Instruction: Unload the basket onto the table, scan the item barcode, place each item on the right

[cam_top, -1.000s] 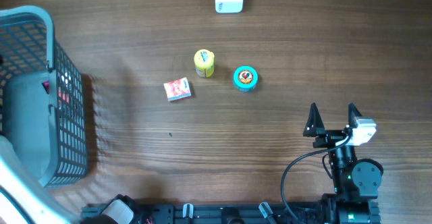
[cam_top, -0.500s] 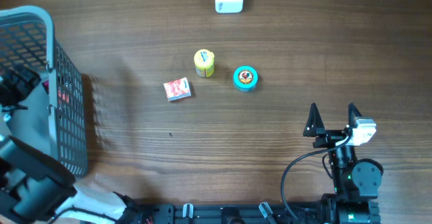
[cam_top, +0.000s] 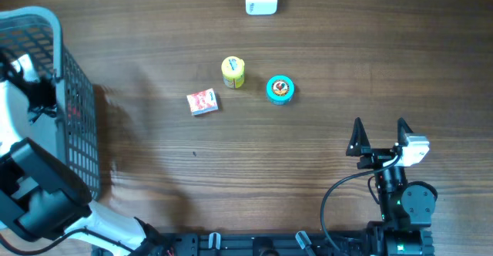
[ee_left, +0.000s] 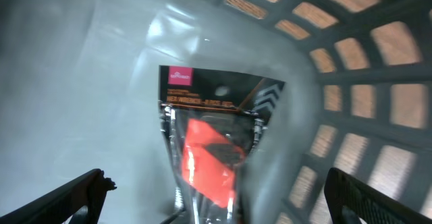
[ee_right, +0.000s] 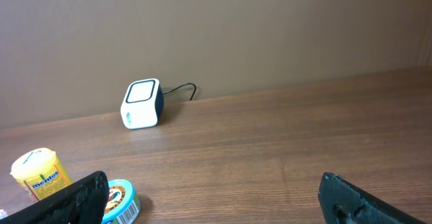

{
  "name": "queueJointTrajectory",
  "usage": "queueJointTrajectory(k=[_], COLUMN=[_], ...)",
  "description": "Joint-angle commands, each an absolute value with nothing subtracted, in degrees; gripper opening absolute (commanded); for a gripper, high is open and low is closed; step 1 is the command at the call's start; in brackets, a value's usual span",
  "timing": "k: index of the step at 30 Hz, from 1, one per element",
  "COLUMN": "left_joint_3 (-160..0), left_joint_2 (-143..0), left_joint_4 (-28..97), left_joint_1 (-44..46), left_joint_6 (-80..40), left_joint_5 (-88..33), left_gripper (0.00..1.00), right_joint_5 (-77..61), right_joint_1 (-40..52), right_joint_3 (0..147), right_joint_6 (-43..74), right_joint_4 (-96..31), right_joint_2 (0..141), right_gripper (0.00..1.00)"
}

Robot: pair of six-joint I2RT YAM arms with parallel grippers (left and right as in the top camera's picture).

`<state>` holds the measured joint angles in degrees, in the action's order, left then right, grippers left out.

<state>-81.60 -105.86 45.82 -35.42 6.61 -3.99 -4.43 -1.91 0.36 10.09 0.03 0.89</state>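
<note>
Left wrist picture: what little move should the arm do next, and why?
Probably lower the left gripper onto the red packet and close. Its jaws stand open either side of the packet, which lies in the basket, not yet held.

Top-down overhead, right wrist low, facing scanner (ee_right: 142, 104)

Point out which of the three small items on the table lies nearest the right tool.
The round teal tin: it sits rightmost of the three, closest to the right tool; the yellow bottle and red packet lie farther left.
</note>
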Motion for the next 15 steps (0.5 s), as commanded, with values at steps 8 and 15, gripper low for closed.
queueJointTrajectory(k=[8,15], left_joint_3=[-81.8,-81.8], left_joint_2=[-108.9,-109.6], left_joint_4=[46.0,49.5], left_joint_1=[-33.1,-33.3], left_joint_6=[8.6,8.6], left_joint_5=[2.9,2.4], left_gripper=[1.0,1.0], right_joint_5=[-4.0,-4.0], right_joint_1=[-1.7,-1.7], right_joint_3=[0.3,0.3], right_joint_6=[10.6,10.6], right_joint_4=[0.2,0.2], right_joint_2=[0.6,0.6], right_gripper=[1.0,1.0])
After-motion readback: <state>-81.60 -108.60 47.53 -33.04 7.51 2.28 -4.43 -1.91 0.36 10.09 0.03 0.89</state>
